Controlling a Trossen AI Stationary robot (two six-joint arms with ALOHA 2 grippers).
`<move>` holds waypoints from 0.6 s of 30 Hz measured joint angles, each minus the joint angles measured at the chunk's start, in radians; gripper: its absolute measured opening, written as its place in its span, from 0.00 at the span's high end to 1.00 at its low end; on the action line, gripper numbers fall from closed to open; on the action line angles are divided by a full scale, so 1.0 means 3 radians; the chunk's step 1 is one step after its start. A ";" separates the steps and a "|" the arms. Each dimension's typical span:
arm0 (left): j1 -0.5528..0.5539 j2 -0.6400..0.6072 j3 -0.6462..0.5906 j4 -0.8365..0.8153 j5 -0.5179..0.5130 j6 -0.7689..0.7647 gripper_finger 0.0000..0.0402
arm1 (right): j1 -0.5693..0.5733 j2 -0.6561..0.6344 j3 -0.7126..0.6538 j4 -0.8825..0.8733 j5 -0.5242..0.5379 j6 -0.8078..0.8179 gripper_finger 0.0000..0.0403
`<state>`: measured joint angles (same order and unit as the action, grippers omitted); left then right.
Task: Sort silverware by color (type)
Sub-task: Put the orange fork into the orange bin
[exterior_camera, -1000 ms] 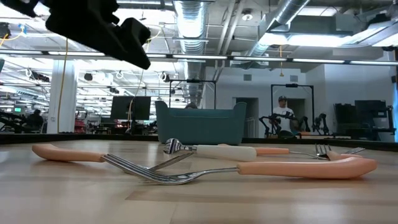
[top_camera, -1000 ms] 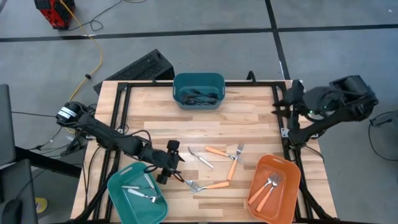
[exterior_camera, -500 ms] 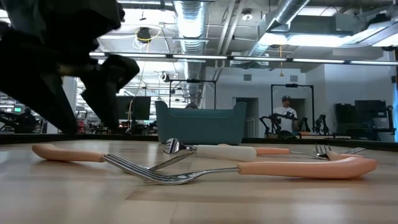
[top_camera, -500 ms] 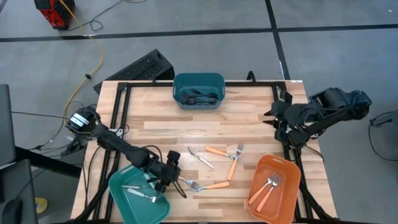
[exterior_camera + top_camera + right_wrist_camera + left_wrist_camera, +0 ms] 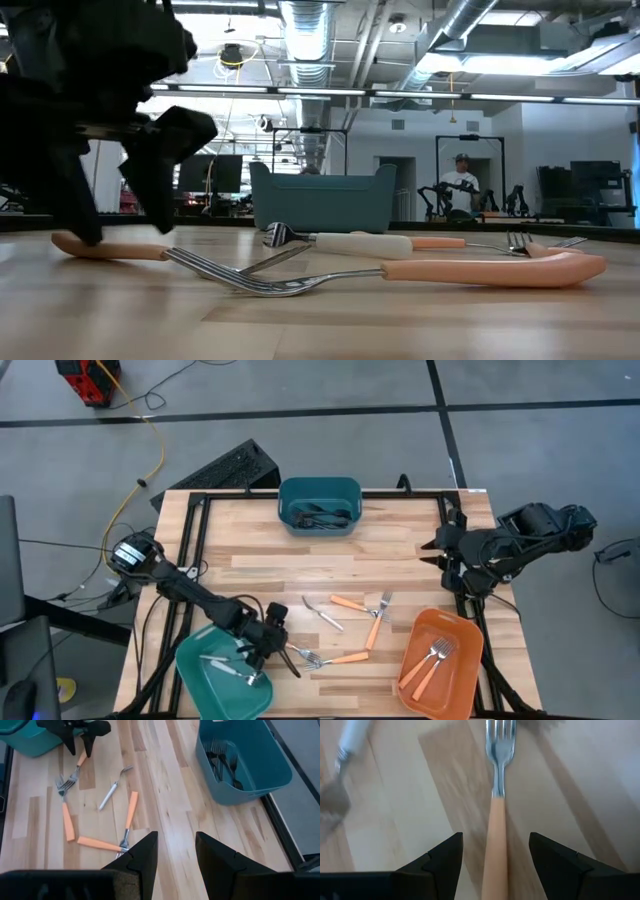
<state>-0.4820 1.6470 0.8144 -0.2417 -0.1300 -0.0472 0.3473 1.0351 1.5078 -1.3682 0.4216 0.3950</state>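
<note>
Your left gripper (image 5: 272, 652) sits low on the butcher-block wooden table (image 5: 400, 555), just beside the teal plastic bin (image 5: 195, 672), its jaws spread wide to either side of an orange-handled fork with a silver head (image 5: 496, 820) without closing on it. Your right gripper (image 5: 437, 547) waits above the table's right edge, beyond the orange plastic bin (image 5: 415, 635), fingers apart and empty. More orange-handled forks (image 5: 372, 622) and one white-handled fork (image 5: 322, 612) lie between the two bins.

My black fingers (image 5: 440, 865) flank an orange-handled, silver-headed fork (image 5: 496, 820). Pale striped wood table (image 5: 400, 555); far bin (image 5: 319, 506) dark teal, near-left bin (image 5: 195, 670) teal, near-right bin (image 5: 455, 630) orange.
</note>
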 joint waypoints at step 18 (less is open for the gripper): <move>0.0348 0.0022 0.0512 -0.0903 0.0649 0.0270 0.47 | -0.0001 0.0000 0.0000 0.0001 -0.0001 -0.0009 0.61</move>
<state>-0.3775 1.6535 0.9680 -0.5124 0.0646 0.0337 0.3470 1.0351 1.5078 -1.3679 0.4213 0.3923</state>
